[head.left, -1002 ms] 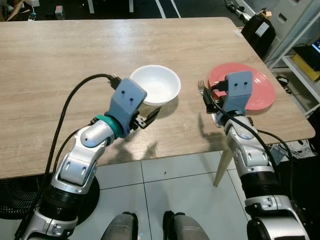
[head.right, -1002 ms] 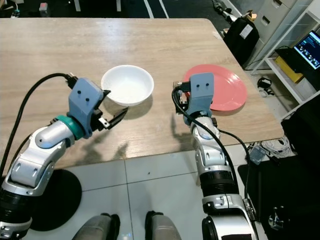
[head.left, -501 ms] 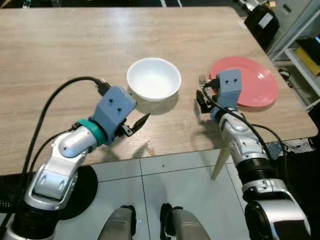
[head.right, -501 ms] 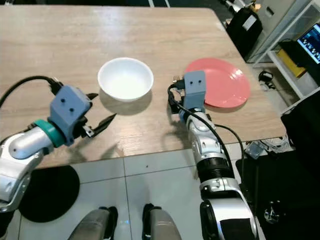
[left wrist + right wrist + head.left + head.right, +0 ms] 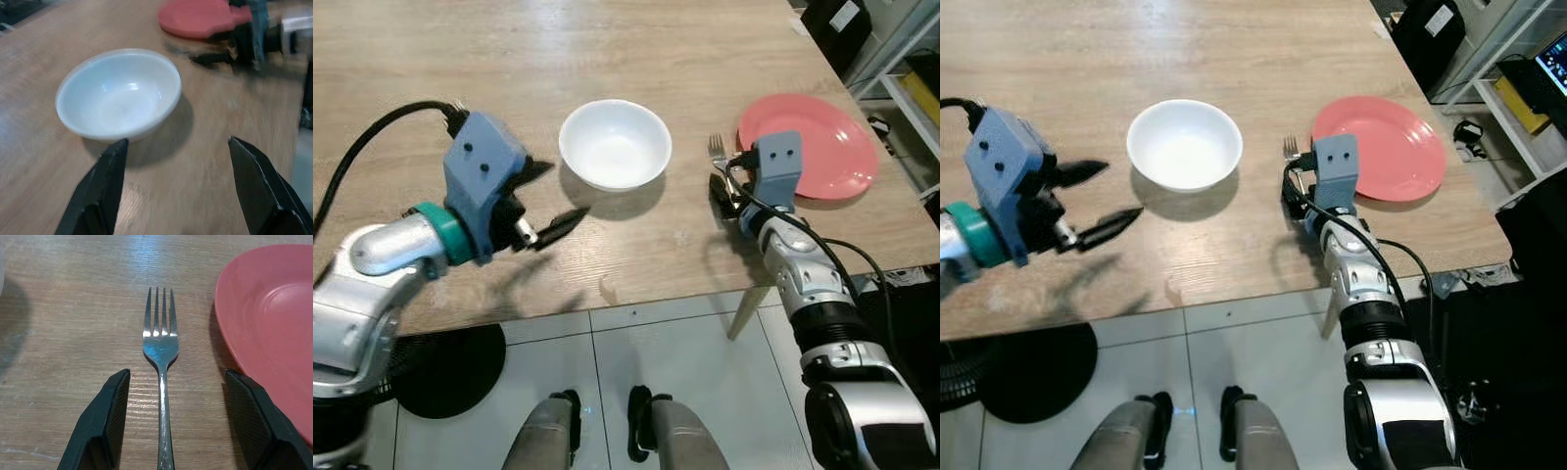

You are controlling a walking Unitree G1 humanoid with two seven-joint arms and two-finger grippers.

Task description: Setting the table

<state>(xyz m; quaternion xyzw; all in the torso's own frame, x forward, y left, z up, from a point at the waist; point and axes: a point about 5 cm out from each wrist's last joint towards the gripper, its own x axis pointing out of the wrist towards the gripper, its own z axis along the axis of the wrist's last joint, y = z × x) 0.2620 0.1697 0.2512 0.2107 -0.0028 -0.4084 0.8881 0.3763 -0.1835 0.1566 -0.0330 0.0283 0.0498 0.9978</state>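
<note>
Fork [image 5: 161, 352]: lying beside pink plate [image 5: 274, 318], right gripper [image 5: 166, 428] gaping astride handle. Left gripper [image 5: 178, 191] gaping, facing white bowl [image 5: 119, 93]. Advice: keep fork parallel when withdrawing.

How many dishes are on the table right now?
2. A white bowl sits near the table's middle, ahead of the open left gripper. A red plate lies near the right edge, beside the fork between the open right gripper's fingers.
</note>
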